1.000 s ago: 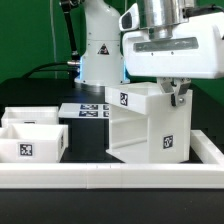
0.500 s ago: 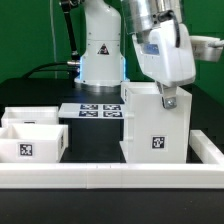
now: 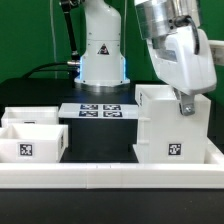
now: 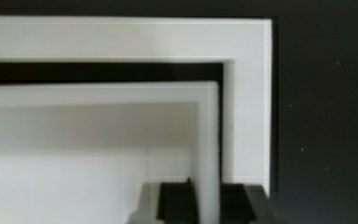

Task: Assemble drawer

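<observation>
housing [image 3: 172, 128] now turned to face the camera more squarely and further toward the exterior view's right, gripper [image 3: 185, 104] shifted that way with it

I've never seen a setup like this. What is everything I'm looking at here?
drawers: two, white, tagged, low trays at the exterior view's left
tall box: one, white, tagged, upright at the exterior view's right
marker board: one, white with black tags, flat at the middle back
low wall: one, white, along the front edge
table: one, black, under everything
arm: one, white and grey, above the tall box
fingers: two, dark, closed on the tall box's top edge
</observation>
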`<state>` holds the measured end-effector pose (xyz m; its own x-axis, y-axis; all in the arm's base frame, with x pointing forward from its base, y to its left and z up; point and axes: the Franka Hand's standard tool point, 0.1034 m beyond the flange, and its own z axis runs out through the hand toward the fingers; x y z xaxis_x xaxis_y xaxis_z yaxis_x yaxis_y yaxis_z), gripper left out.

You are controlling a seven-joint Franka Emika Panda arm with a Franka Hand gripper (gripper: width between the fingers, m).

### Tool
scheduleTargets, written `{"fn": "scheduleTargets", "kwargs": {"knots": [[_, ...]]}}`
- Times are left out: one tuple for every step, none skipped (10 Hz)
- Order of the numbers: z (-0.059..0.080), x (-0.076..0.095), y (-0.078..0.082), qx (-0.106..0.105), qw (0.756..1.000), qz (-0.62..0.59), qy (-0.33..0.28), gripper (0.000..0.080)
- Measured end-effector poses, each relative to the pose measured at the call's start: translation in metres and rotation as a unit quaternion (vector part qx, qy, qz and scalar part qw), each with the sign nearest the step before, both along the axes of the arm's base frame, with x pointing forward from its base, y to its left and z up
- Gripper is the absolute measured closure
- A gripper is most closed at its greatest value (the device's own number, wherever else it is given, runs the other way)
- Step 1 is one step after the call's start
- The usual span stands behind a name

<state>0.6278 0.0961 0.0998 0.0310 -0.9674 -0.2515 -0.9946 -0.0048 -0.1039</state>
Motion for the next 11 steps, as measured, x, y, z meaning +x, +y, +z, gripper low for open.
{"fn": "scheduleTargets", "kwargs": {"knots": [[0.0018,0.0075,0.0013,0.002,1.000,0.000,-0.003,0.0760],[0.0025,0.0125,0.0021,0.002,1.000,0.000,-0.007,0.0760],[0.0034,0.0158,0.0026,0.003,1.000,0.000,-0.009,0.0760],[0.0034,0.0159,0.0027,0.003,1.000,0.000,-0.009,0.0760],[0.0034,0.0159,0.0028,0.003,1.000,0.001,-0.010,0.0760],[0.0032,0.0158,0.0028,0.003,1.000,0.001,-0.010,0.0760],[0.0031,0.0157,0.0028,0.003,1.000,0.001,-0.009,0.0579],[0.0030,0.0156,0.0028,0.003,1.000,0.001,-0.009,0.0444],[0.0028,0.0154,0.0028,0.003,1.000,0.001,-0.009,0.0444],[0.0028,0.0154,0.0028,0.003,1.000,0.002,-0.009,0.0262],[0.0027,0.0153,0.0028,0.003,1.000,0.002,-0.009,0.0185]]}}
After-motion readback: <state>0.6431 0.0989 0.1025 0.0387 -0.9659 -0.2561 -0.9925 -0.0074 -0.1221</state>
